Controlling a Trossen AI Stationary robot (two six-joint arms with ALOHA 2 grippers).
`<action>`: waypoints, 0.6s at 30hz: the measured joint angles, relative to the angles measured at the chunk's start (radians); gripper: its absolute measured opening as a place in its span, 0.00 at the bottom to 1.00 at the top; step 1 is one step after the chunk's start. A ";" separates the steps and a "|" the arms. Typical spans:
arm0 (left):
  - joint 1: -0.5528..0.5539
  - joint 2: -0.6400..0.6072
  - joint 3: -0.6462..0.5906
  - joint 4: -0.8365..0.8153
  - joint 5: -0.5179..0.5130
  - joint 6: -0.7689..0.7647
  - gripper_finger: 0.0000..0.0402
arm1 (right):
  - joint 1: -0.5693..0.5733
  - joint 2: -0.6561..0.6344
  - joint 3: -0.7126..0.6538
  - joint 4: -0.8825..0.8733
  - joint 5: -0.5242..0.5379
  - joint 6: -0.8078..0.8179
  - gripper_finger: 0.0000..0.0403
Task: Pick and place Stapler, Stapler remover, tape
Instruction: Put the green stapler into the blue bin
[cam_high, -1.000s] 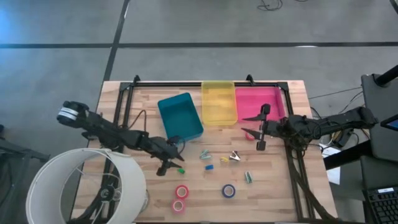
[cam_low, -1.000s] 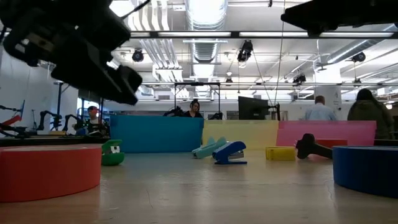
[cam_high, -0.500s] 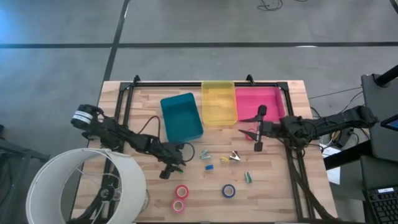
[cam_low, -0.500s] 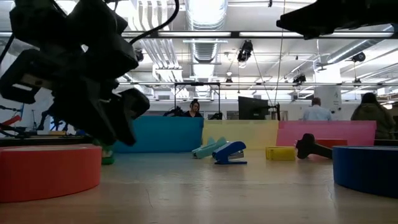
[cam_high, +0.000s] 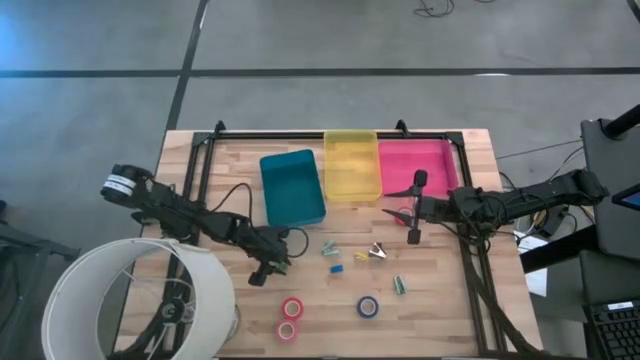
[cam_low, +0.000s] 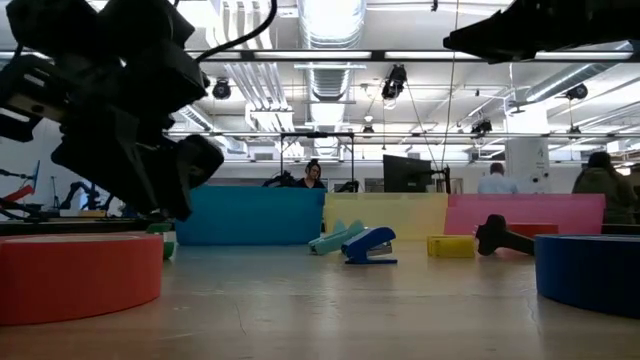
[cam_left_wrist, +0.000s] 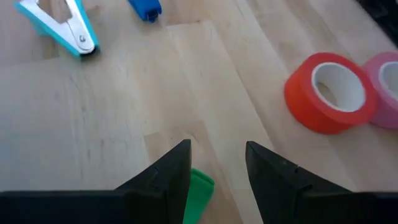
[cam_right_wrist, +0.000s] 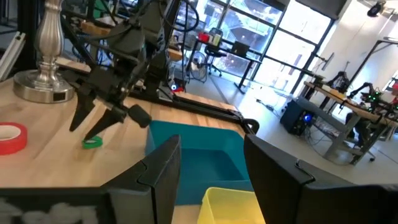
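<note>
Left end effector, fingers parted and empty, is lowering towards the green block, fingers either side of it; next: closing on it.

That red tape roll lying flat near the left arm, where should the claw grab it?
Probably straight down from above: the red tape roll lies flat, hole upward. Put one finger in the hole and one outside, pinching the wall on the side away from the pink roll beside it. The left gripper is open nearby.
</note>
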 joint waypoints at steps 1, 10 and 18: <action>0.000 -0.015 0.001 -0.020 0.000 0.001 0.39 | 0.000 0.000 0.000 -0.001 0.000 0.000 0.43; -0.006 -0.043 0.002 -0.077 0.002 0.070 0.38 | 0.000 0.000 0.000 0.000 0.000 -0.003 0.43; -0.006 0.004 0.054 -0.151 -0.038 0.103 0.38 | 0.000 0.000 0.000 0.000 -0.001 -0.003 0.43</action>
